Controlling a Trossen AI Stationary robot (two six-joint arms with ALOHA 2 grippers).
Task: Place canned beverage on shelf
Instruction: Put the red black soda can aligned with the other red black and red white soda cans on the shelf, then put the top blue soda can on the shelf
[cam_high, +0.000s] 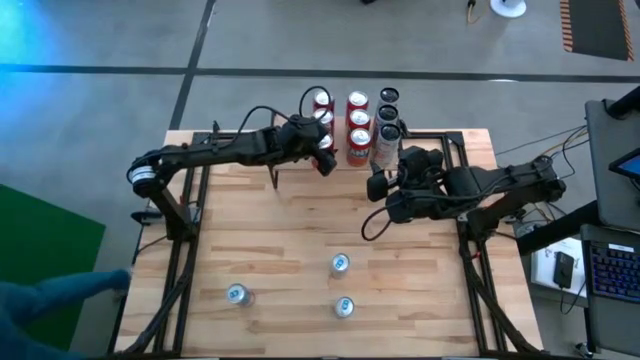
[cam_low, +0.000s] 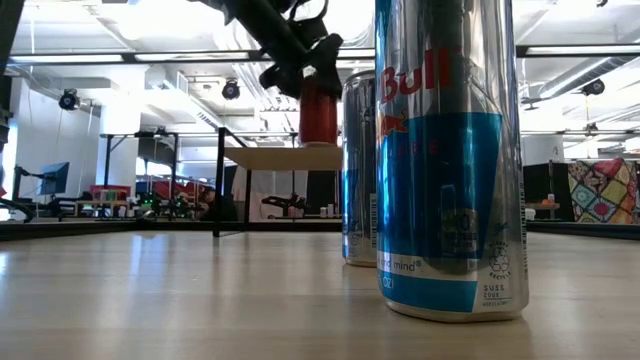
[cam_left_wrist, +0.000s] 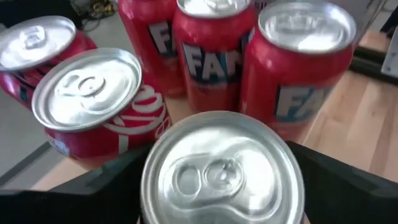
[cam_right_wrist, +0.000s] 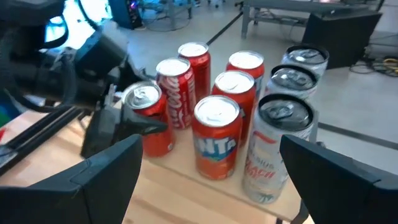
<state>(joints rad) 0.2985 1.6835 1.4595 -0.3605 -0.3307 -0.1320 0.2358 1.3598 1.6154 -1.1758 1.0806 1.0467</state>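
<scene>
Cans on the shelf (cam_right_wrist: 186, 163): nine, one being let go there by the left hand (cam_high: 324, 158). Three more cans (cam_high: 339, 264) stand on the worktop (cam_high: 300, 230). Right hand (cam_high: 378, 186) hovers spread nearby, empty.

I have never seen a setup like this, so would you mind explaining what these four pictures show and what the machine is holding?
It is a robot with two dark arms at a wooden table. One picture looks straight down, one looks level across the tabletop, and two come from cameras on the wrists. At the table's far edge stands a small shelf crowded with drink cans. The left gripper is opening around a red can, letting it go at the shelf's left front corner; whether it rests on the plank yet is unclear. The right gripper is open and empty, in front of the shelf. Three blue-and-silver cans stand on the table's near half.
</scene>
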